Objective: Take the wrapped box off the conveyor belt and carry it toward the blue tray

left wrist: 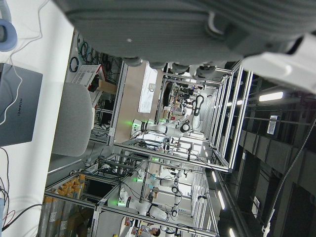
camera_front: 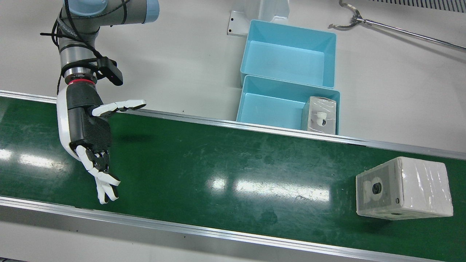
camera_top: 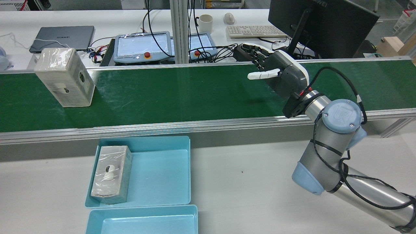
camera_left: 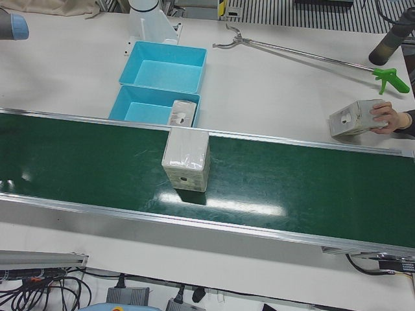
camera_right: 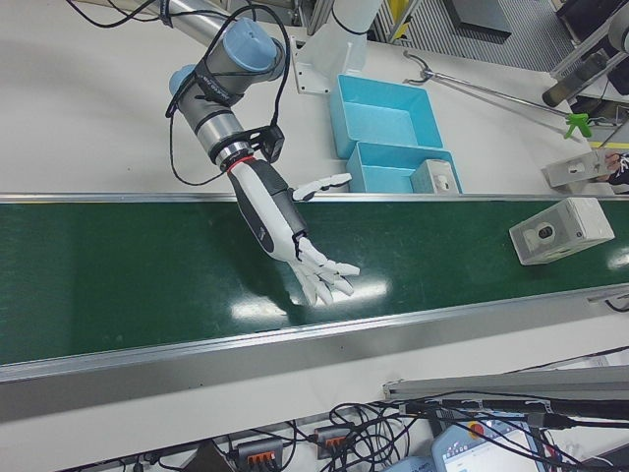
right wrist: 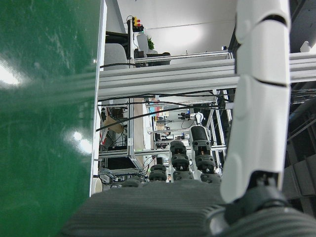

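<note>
White plastic-wrapped box (camera_front: 404,188) stands upright on the green conveyor belt (camera_front: 218,174), camera-print side facing my right hand (camera_front: 91,134), well apart; its fingers spread, empty.

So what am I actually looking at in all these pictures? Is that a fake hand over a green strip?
Yes, it is a robot arm ending in a mechanical hand, the right hand. It hovers open over the green conveyor belt and holds nothing. A wrapped box stands on the belt, well away from the hand. Beside the belt sit two blue trays; the nearer blue tray already holds a similar box. One picture looks almost straight down, one is taken from behind the robot, two from the operators' side, and two from small cameras on the hands. The left hand appears only in its own camera, grey and close up.
</note>
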{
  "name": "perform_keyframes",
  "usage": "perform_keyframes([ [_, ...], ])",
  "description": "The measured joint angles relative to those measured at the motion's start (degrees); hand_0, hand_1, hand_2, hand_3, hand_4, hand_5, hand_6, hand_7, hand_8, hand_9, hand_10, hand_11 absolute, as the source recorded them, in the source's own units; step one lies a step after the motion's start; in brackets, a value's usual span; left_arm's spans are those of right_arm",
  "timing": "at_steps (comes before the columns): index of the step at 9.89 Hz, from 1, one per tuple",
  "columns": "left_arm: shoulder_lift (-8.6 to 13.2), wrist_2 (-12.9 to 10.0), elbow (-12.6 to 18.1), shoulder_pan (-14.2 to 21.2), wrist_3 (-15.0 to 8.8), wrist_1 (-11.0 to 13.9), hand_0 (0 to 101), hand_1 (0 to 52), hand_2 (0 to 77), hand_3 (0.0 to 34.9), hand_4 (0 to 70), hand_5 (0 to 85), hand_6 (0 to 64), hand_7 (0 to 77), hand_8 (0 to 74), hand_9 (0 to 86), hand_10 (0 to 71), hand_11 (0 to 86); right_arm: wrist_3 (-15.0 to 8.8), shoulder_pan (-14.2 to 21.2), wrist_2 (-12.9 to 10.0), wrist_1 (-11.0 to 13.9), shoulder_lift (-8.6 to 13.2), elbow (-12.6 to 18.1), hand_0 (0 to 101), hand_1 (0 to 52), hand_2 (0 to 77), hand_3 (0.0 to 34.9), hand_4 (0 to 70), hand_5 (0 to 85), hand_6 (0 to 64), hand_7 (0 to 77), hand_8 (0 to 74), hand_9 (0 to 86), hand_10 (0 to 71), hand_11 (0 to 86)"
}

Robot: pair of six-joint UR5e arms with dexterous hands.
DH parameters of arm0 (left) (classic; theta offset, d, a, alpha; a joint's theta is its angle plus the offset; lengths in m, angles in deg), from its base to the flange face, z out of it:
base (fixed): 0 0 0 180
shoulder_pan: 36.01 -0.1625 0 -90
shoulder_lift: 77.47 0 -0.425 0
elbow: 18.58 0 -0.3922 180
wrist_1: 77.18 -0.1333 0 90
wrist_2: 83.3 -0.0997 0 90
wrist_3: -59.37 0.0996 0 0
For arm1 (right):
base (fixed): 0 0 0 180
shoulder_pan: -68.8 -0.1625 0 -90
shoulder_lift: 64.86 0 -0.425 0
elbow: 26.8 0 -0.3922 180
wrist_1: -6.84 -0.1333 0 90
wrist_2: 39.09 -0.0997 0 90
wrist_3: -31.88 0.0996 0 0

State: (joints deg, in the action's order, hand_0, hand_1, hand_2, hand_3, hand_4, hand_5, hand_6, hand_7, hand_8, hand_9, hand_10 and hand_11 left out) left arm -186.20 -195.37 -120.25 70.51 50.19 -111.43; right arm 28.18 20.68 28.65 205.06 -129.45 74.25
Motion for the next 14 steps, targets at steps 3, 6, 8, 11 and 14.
perform_keyframes([
  [3,0.00,0.00,0.00,0.00,0.00,0.00,0,0.0,0.5,0.0,0.0,1.1,0.5,0.5,0.5,0.5,0.5,0.5,0.04,-0.26,0.07,0.33,-0.04,-0.21,48,15.3,8.7,0.0,12.5,20.2,4.4,4.4,2.2,5.4,0.0,0.5],
  [6,0.00,0.00,0.00,0.00,0.00,0.00,0,0.0,1.1,0.0,0.0,1.1,0.5,0.5,0.5,0.5,0.5,0.5,0.06,-0.41,0.03,0.34,0.01,-0.24,48,15.3,9.8,0.0,12.5,19.6,4.4,4.4,2.2,3.8,0.0,0.5],
  [8,0.00,0.00,0.00,0.00,0.00,0.00,0,0.0,0.5,0.0,0.0,1.1,0.5,0.5,0.5,0.0,0.5,0.5,0.09,-0.46,0.02,0.33,0.01,-0.24,48,15.3,9.8,0.0,12.5,19.6,4.4,4.4,2.2,4.4,0.0,0.5],
  [11,0.00,0.00,0.00,0.00,0.00,0.00,0,0.0,0.5,0.0,0.0,1.1,0.5,0.5,0.5,0.0,0.0,0.5,0.10,-0.48,0.02,0.33,0.00,-0.24,48,15.3,9.8,0.1,12.5,19.6,4.4,4.4,2.2,4.4,0.0,0.5],
  [14,0.00,0.00,0.00,0.00,0.00,0.00,0,0.0,1.1,0.0,0.0,1.1,0.5,0.5,0.5,0.0,0.5,0.5,0.22,-0.48,0.02,0.33,-0.15,-0.24,48,15.3,9.8,0.1,12.5,19.6,4.4,4.4,2.2,3.8,0.0,0.5],
])
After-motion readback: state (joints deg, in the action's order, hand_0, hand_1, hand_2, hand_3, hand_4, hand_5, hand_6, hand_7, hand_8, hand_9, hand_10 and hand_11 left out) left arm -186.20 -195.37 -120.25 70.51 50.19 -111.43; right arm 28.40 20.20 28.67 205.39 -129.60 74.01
